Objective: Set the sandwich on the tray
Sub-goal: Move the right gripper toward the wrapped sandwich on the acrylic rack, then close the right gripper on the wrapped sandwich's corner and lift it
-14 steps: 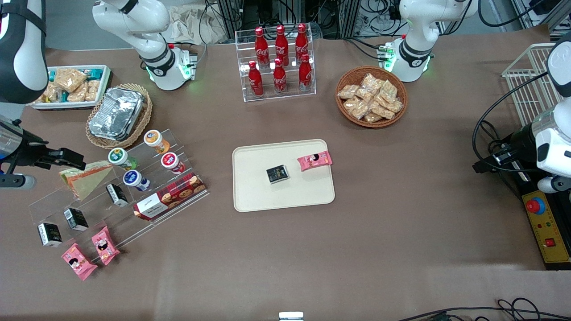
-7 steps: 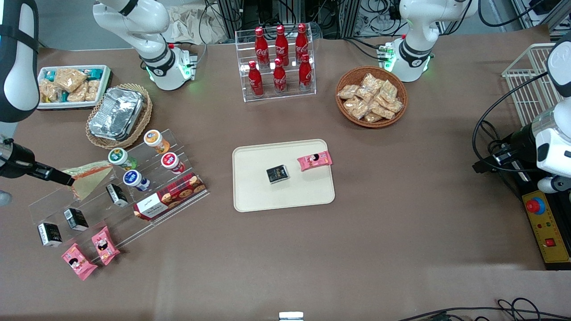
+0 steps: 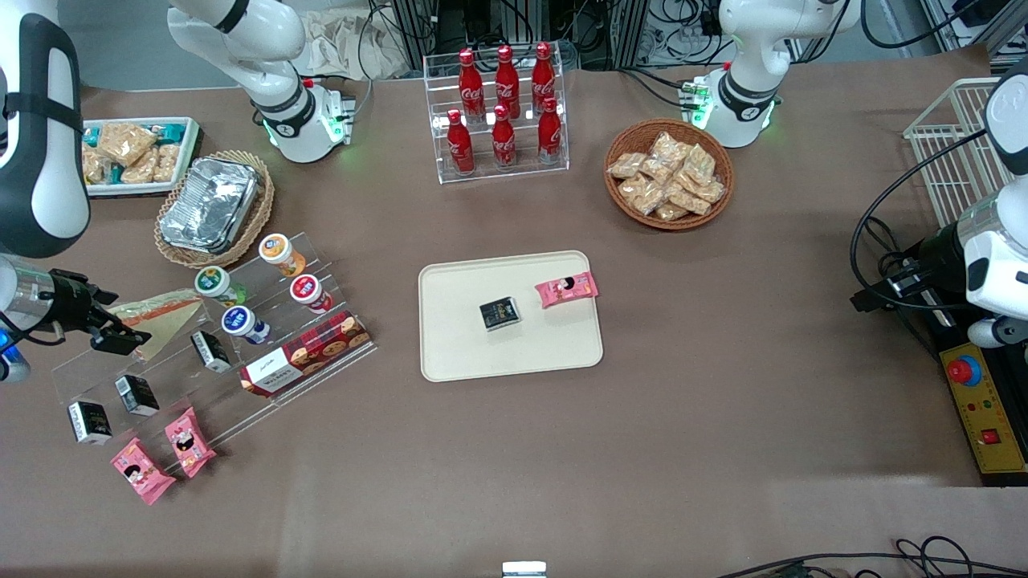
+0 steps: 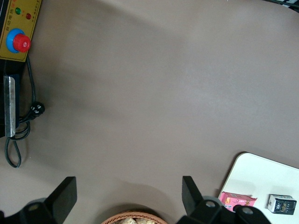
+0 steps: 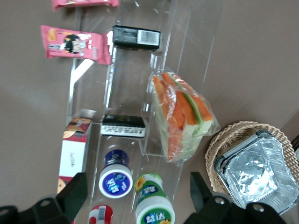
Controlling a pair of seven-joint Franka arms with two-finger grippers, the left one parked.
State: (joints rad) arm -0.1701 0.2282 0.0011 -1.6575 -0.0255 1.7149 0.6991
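At the left edge of the front-view frame I have the right arm's black two-finger gripper (image 3: 119, 335) well above the working arm's end of the surface. Its fingers are spread wide with nothing between them; the right wrist view shows both standing apart, short of the goods.

Just beside it, toward the frame's centre, lies the triangular wedge sandwich in clear plastic wrap (image 3: 161, 315), tan bread with orange and green filling. It rests on a step of the clear acrylic stepped display rack (image 3: 165, 365). Its long axis runs from the end by the gripper out roughly toward mid-frame. In the right wrist view the sandwich (image 5: 182, 116) lies ahead of the gripper (image 5: 136, 181), lengthwise along my line of approach and closer to one finger than the other. I judge I must shift sideways to centre it before closing across its width.

In the middle of the frame, well apart, sits the flat cream-beige rectangular tray (image 3: 438, 329), with bare room on it.
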